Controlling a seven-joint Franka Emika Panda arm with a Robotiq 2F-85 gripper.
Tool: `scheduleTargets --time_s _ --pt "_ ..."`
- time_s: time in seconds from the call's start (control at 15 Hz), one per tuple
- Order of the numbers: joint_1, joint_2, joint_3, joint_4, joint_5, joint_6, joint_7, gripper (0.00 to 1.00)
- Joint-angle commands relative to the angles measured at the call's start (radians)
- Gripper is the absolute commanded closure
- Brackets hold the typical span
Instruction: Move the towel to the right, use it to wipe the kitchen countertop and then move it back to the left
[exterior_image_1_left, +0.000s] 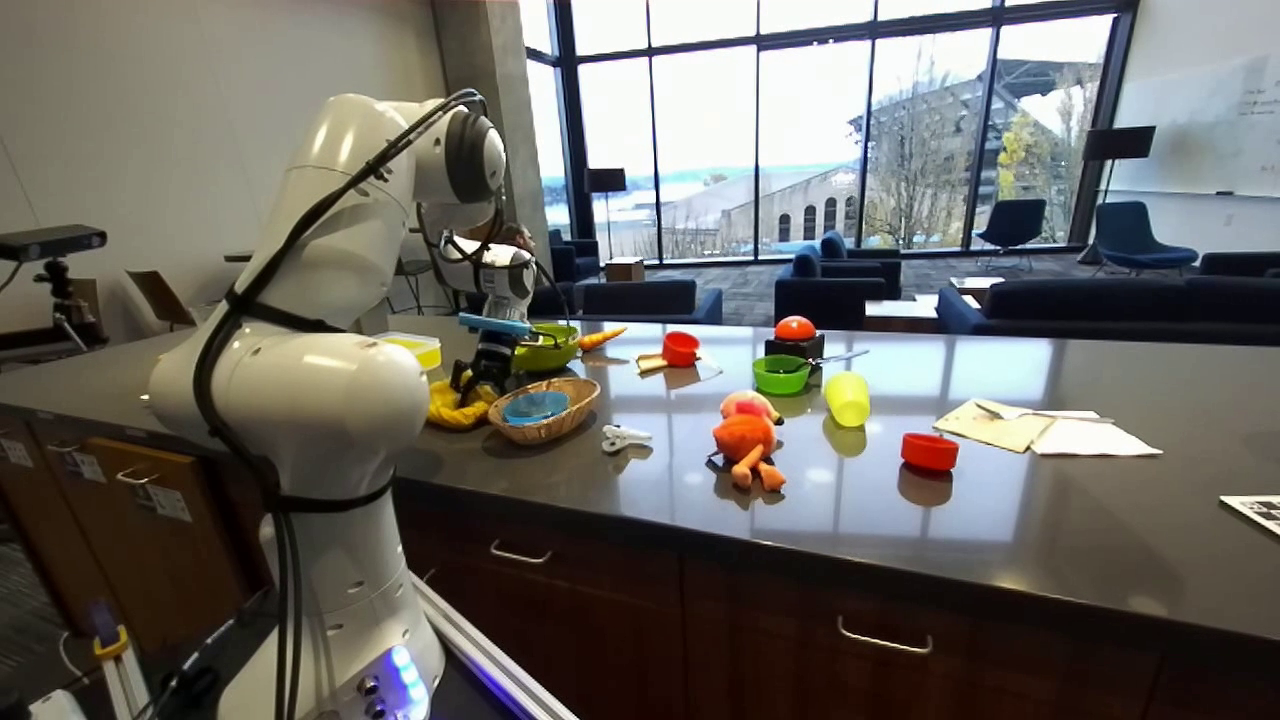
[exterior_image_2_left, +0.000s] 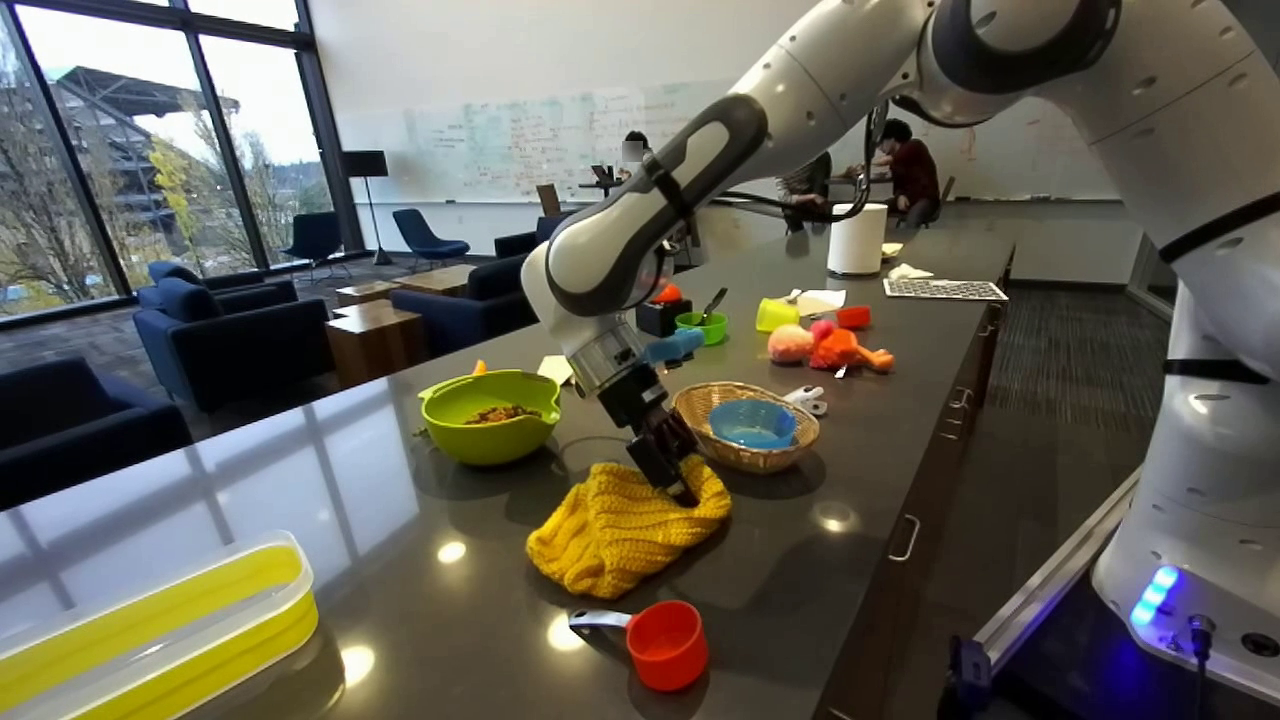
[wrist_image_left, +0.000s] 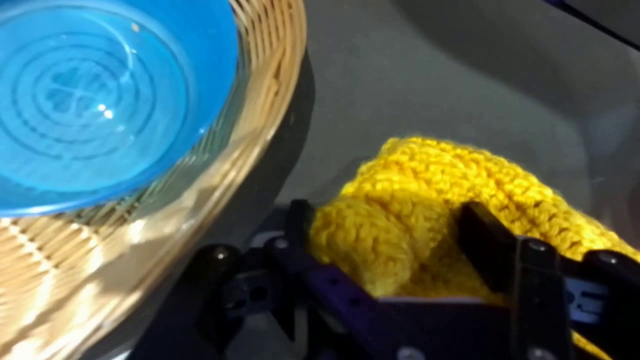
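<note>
The yellow knitted towel (exterior_image_2_left: 620, 530) lies crumpled on the dark grey countertop (exterior_image_2_left: 480, 640). It shows in both exterior views, small beside the basket in an exterior view (exterior_image_1_left: 452, 410). My gripper (exterior_image_2_left: 678, 485) points down into the towel's edge next to the wicker basket. In the wrist view the gripper (wrist_image_left: 385, 225) has its fingers wide apart, with a bunched fold of the towel (wrist_image_left: 440, 170) between them. The left finger is against or very close to the fold; no gap shows before the right finger. The fingertips are partly hidden by the towel in an exterior view.
The wicker basket (exterior_image_2_left: 700, 420) with a blue bowl (wrist_image_left: 100, 100) stands right beside the gripper. A green bowl (exterior_image_2_left: 490, 430), a red measuring cup (exterior_image_2_left: 668, 645) and a yellow-white container (exterior_image_2_left: 200, 640) are near the towel. A white clip (exterior_image_1_left: 622, 438) and orange plush toy (exterior_image_1_left: 745, 440) lie further along.
</note>
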Motion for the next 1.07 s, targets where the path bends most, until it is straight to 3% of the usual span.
scheduleTargets --time_s 0.0,0.33,0.4,0.6,1.0 --pt "0.002 0.03 0.009 0.001 0.011 -0.04 0.014 0.55" --pt "-0.001 -0.043 0.023 -0.049 -0.006 0.017 -0.026 0.97" --pt "0.002 -0.08 0.028 -0.077 -0.016 0.058 -0.029 1.0" --pt "0.007 -0.208 0.036 -0.177 -0.04 0.19 -0.009 0.98" --pt "-0.048 -0.504 0.038 -0.372 -0.013 0.416 -0.021 0.98"
